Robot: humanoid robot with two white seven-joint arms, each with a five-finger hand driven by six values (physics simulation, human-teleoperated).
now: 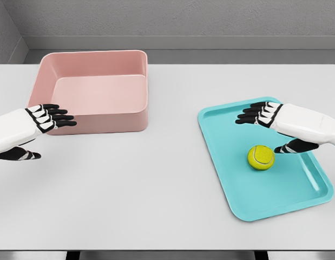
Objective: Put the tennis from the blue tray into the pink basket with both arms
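A yellow-green fuzzy tennis ball [261, 157] lies on the flat floor of a shallow turquoise plastic tray [232, 187], roughly at the tray's middle and toward its right side. Just beside the ball, the right hand [275, 127] hovers over the tray with its black fingers spread and extended leftward, the thumb [289, 147] reaching down close to the ball's right edge; it holds nothing. The tray sits on the right half of a pale grey surface [140, 184]. Well apart, at the surface's far left, stands a pink square plastic basket [126, 116] with rounded corners. The left hand [40, 130] hangs just beside the basket's front left corner, fingers loosely extended and holding nothing.
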